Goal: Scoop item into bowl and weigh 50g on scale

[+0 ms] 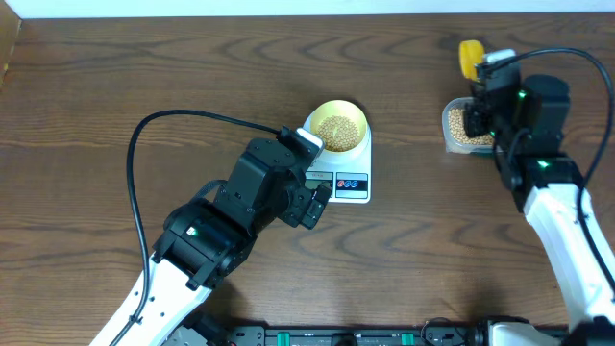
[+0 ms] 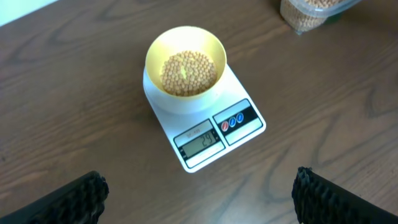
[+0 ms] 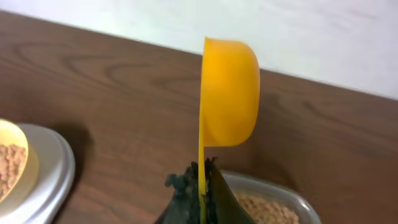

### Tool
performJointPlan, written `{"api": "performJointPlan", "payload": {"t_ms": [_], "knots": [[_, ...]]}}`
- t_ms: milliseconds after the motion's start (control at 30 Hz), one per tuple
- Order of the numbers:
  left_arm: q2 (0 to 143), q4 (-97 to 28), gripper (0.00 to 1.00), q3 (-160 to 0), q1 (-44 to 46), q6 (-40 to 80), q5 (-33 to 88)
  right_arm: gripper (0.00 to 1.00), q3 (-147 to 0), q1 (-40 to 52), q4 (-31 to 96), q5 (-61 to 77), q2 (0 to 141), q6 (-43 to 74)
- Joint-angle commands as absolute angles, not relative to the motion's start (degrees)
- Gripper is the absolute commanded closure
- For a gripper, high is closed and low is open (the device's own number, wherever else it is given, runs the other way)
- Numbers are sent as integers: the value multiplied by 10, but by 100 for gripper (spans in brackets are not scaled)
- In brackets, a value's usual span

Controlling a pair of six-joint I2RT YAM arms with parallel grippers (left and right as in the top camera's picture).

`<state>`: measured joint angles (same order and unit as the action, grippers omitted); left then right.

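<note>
The left gripper (image 2: 199, 202) hung wide open and empty before the scale (image 2: 165, 118), where the bowl (image 2: 152, 62) sat on the platform, partly filled with beans (image 2: 188, 73). Farther right, the right gripper (image 3: 202, 193) was clamped on the yellow scoop (image 3: 230, 93), held on edge above the clear tub (image 3: 273, 186). The scoop was empty; the next move called for dipping into the tub, then carrying it level to the bowl.
</note>
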<state>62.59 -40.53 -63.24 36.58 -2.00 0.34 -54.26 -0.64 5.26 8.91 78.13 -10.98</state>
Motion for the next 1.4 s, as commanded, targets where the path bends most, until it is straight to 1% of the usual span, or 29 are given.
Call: {"api": "performJointPlan", "payload": {"t_ms": [0, 200, 533, 667, 1100, 1367], "knots": [[628, -407, 3, -632, 363, -30, 9, 99, -545, -25, 87, 76, 760, -107], [628, -407, 3, -632, 363, -30, 9, 99, -545, -56, 164, 76, 764, -98], [628, -407, 3, -632, 363, -30, 9, 99, -545, -68, 213, 77, 808, -91], [628, -407, 3, -632, 363, -30, 9, 99, -545, -68, 208, 79, 833, -68], [628, -407, 3, -632, 363, -30, 9, 99, -545, -68, 207, 78, 887, -60], [628, -407, 3, -632, 363, -30, 9, 99, -545, -68, 204, 15, 900, -60]]}}
